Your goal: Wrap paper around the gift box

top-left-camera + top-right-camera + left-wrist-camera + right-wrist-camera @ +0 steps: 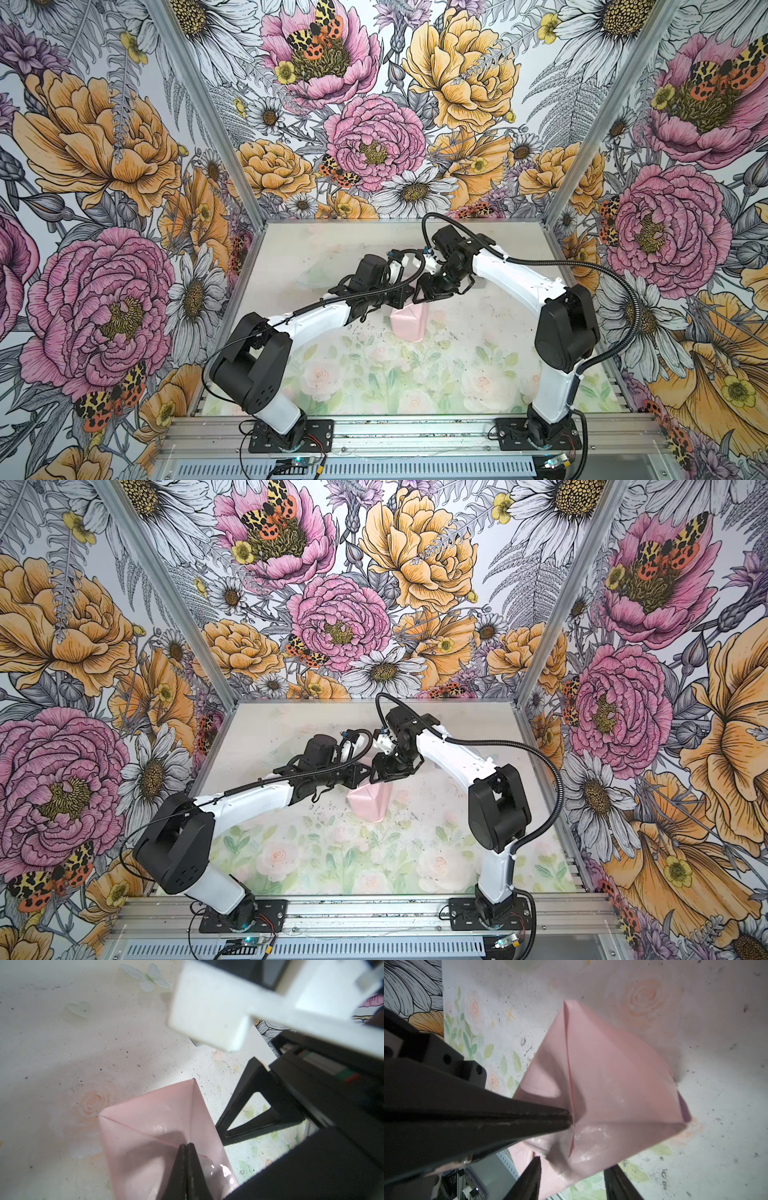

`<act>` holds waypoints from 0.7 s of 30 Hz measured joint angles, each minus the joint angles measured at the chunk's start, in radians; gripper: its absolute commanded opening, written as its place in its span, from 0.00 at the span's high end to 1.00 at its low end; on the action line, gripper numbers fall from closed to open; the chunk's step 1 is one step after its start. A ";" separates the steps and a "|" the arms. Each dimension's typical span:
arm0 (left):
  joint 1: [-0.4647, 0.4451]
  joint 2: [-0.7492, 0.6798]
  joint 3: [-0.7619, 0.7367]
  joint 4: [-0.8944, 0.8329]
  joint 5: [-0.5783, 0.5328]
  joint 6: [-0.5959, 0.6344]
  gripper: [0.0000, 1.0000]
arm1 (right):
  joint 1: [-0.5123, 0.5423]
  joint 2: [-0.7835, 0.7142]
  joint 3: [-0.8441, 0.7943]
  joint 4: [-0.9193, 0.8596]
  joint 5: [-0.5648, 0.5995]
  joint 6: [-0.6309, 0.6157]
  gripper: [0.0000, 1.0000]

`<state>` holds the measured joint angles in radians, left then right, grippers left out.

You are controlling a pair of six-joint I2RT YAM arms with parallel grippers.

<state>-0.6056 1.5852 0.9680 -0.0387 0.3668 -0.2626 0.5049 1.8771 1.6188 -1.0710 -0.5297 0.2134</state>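
Top views: paper (409, 328) fully covers the gift box (box itself hidden); the parcel sits just below the right gripper (432, 296).
Left wrist: left gripper (187, 1148) closed, tips pressing the end flap.
Right wrist: right gripper (574, 1162) jaws apart, straddling the parcel edge, gripping nothing.
Progress: folds formed; fixing the flap probably outstanding.

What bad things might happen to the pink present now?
The shut left tool presses its pointed tip on a fold of the creased pale pink wrapping paper; pushing harder might poke through. If it lifts, that flap may spring open. The open right tool sits very close, so the two could bump and drag the paper askew.
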 measured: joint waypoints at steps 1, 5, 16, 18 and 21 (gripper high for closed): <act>0.000 0.000 0.000 0.000 0.000 0.000 0.97 | 0.000 0.002 0.000 0.000 0.006 0.003 0.50; 0.000 -0.001 0.000 -0.001 0.000 0.000 0.97 | 0.000 0.006 0.000 0.000 0.033 0.013 0.56; -0.001 -0.002 -0.002 0.001 -0.001 0.000 0.97 | -0.002 -0.045 -0.074 0.060 0.037 0.042 0.60; -0.001 -0.003 -0.002 0.000 -0.001 0.000 0.97 | -0.007 -0.063 -0.090 0.060 0.046 0.044 0.59; -0.001 -0.008 -0.006 -0.001 -0.010 0.000 0.97 | -0.019 -0.092 -0.108 0.045 0.071 0.049 0.55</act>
<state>-0.6064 1.5772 0.9615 -0.0395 0.3569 -0.2626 0.4854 1.7851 1.5105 -1.0256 -0.4583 0.2626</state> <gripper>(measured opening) 0.049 0.428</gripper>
